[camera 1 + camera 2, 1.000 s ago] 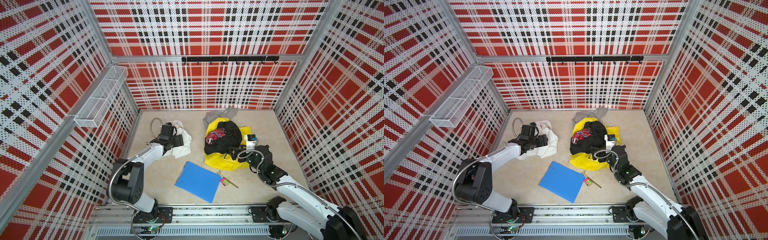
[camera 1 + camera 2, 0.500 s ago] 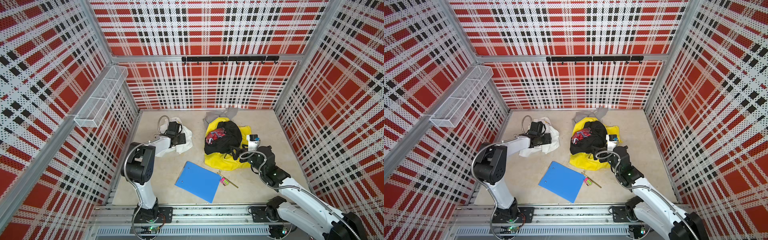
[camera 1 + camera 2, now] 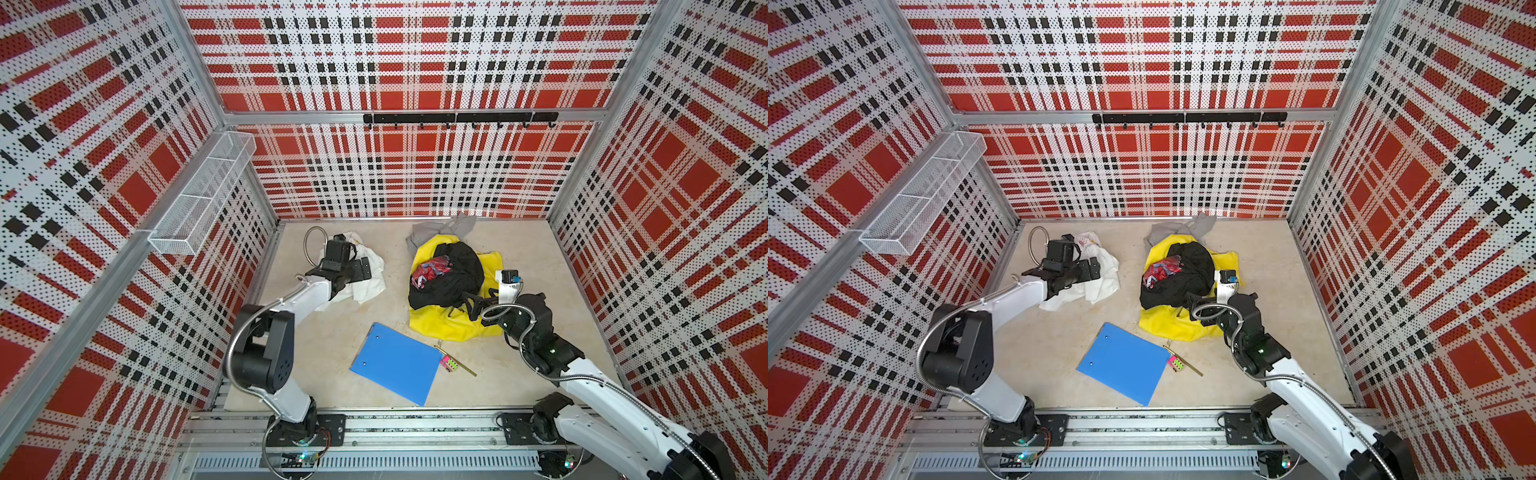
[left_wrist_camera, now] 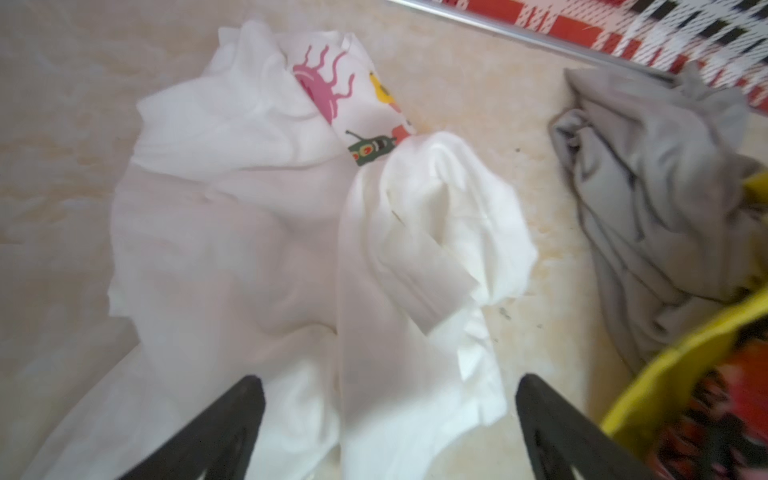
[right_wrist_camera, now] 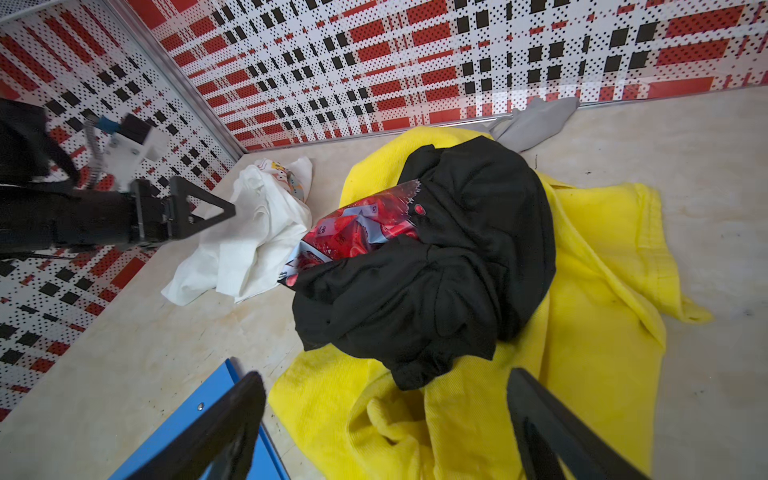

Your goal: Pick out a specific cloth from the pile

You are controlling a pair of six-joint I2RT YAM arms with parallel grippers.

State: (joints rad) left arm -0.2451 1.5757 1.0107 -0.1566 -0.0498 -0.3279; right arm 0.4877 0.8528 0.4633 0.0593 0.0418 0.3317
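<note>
left pincer [image 4: 386, 386] apart over the cloth [image 4: 232, 249]; right pincer [image 5: 384, 376] apart at the pile [image 5: 582, 332] edge.

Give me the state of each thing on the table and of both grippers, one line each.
white T-shirt, crumpled, not held
yellow garment, spread under the black one
black garment with a red print, bunched on top
grey garment, crumpled
blue folder, closed, lying flat
left gripper, open
right gripper, open
</note>
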